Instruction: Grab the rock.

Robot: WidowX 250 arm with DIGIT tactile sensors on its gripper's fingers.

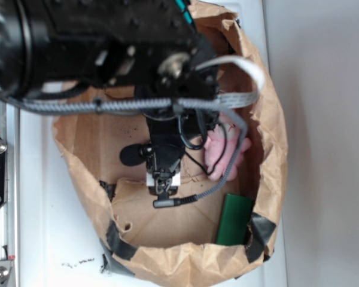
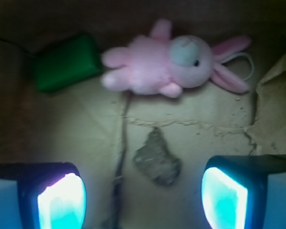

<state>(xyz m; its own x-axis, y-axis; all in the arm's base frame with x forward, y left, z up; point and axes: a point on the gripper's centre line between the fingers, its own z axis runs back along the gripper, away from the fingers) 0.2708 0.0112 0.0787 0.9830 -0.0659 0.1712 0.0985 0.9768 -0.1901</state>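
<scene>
In the wrist view the rock (image 2: 157, 160), a small lumpy grey-brown stone with its pointed end facing away, lies on the brown paper floor. It sits between and slightly ahead of my two glowing fingers (image 2: 62, 200), closer to the right one. My gripper (image 2: 143, 198) is open and touches nothing. In the exterior view the gripper (image 1: 163, 190) hangs low inside the paper-lined bin, pointing down, and the arm hides the rock.
A pink plush bunny (image 2: 167, 64) (image 1: 224, 152) lies beyond the rock. A flat dark green block (image 2: 66, 62) (image 1: 234, 218) rests against the bin wall. Crumpled brown paper walls (image 1: 269, 137) ring the floor. A paper flap (image 2: 276, 105) rises on the right.
</scene>
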